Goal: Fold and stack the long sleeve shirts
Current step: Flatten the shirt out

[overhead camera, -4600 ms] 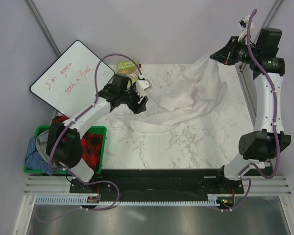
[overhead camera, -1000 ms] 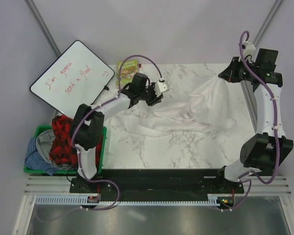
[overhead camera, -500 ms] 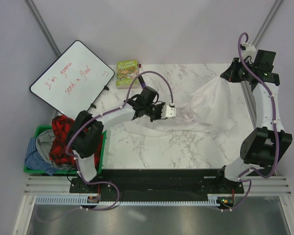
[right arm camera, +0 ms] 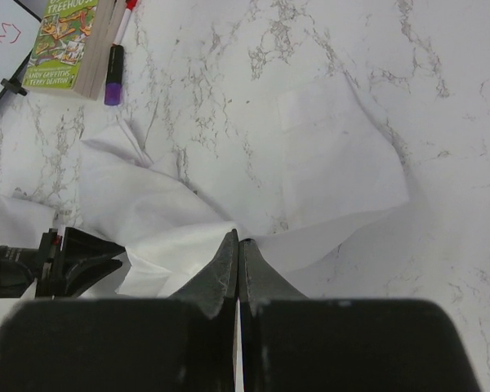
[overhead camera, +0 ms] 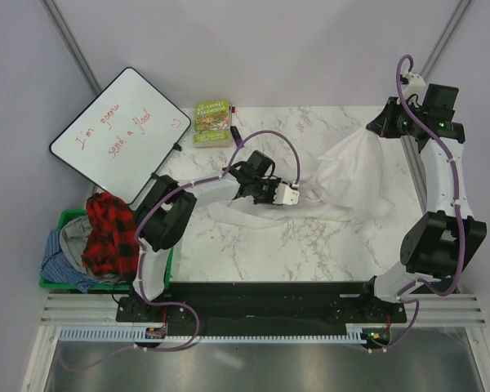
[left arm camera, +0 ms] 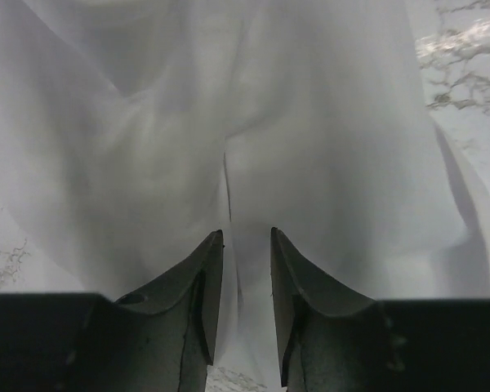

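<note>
On the bench [overhead camera: 310, 245] at 8 o'clock, a green bin [overhead camera: 69, 215] holds a red plaid garment [overhead camera: 110, 233] and other clothes, which I read as the waiting pile. A green book [overhead camera: 212, 121] lies at the 11 o'clock corner, clear of the work. My left tool [overhead camera: 289, 194] reaches low over the middle of the bench, and its fingers [left arm camera: 206, 269] stand narrowly apart astride a raised crease of the white shirt [overhead camera: 343, 175]. I cannot tell whether they bite the cloth. I judge it is placed there to catch that crease and draw the near part flat. The shirt sprawls rumpled from the centre toward 2 o'clock, one limp part trailing back toward 9 o'clock under my left arm. My right tool [right arm camera: 238, 237] is pressed together on an edge of the shirt at 2 o'clock and holds it lifted, so the cloth hangs like a tent down to the bench. That tension should let the shirt spread; folding has not begun.
</note>
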You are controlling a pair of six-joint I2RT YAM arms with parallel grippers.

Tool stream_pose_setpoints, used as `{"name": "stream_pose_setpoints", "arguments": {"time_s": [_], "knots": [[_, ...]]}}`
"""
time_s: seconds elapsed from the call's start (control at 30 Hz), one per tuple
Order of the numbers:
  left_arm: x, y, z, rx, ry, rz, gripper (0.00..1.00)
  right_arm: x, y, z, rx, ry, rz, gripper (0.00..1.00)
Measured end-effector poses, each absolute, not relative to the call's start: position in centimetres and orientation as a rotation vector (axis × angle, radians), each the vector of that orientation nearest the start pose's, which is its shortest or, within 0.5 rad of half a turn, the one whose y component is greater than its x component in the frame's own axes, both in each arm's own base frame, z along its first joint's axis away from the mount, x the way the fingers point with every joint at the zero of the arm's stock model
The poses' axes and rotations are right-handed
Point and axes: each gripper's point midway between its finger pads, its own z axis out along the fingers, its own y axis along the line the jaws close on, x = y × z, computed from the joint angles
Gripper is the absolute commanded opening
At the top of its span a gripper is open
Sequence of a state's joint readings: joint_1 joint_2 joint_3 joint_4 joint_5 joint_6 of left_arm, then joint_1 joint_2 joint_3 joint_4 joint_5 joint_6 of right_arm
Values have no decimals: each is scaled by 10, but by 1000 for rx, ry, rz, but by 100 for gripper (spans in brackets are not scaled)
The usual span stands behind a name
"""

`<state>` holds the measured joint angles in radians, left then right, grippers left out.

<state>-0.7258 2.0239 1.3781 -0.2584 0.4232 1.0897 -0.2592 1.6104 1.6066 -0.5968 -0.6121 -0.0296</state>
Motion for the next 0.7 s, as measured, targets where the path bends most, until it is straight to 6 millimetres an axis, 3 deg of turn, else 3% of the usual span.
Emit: {"name": "stream_pose_setpoints", "arguments": {"time_s": [0.13, 0.27, 0.33, 0.5, 0.7], "knots": [[371, -363, 30, 1997, 1359, -310, 44, 442, -14, 274, -107, 2094, 493, 0], [389, -363, 33, 1971, 1364, -274, 43, 440, -12, 268, -117, 2105, 501, 0], [395, -361, 35, 1963, 1370, -268, 36, 439, -12, 267, -121, 2109, 501, 0], [400, -363, 35, 1992, 1423, -371, 28, 439, -13, 267, -137, 2106, 491, 0], [397, -358, 24, 2048, 1497, -464, 6, 440, -13, 266, -149, 2105, 484, 0]]}}
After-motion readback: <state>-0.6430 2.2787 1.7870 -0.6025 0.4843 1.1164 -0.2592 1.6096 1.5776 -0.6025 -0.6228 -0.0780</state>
